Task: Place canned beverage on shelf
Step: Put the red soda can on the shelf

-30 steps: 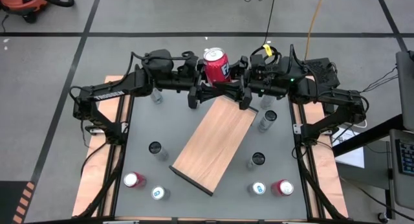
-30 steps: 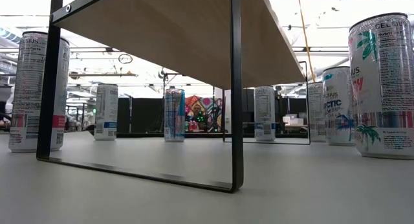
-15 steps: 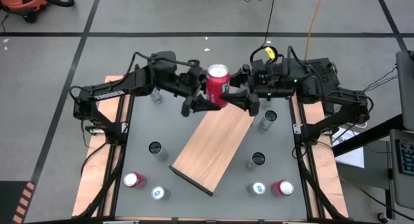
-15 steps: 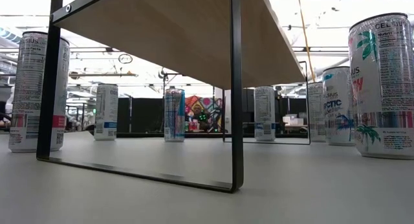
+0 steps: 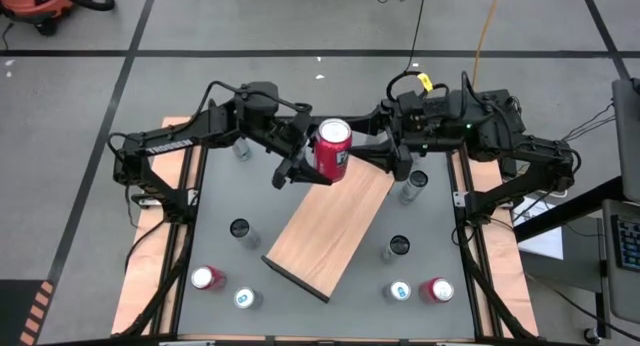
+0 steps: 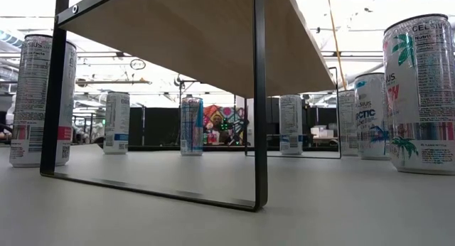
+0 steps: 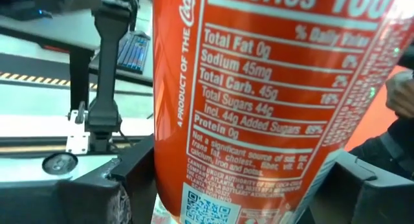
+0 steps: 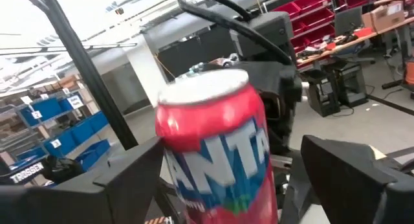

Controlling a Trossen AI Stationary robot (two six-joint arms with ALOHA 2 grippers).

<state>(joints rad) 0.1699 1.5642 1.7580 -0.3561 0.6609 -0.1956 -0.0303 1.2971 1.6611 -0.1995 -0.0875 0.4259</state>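
Handover looks finished: the red can [image 5: 333,151] has passed to the left gripper [image 5: 312,168], which clasps it above the shelf's [image 5: 330,222] far end. The right gripper [image 5: 385,158] has let go and stands spread beside it, though taking the can back probably comes next.

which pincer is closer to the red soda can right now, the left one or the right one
Left. The left pincer is clamped on the red can above the shelf; the right pincer stands open just beside the can, apart from it.

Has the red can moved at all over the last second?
Yes. In the high view the red can, held in the left gripper, has come down-picture from beyond the shelf's far end to just over it.
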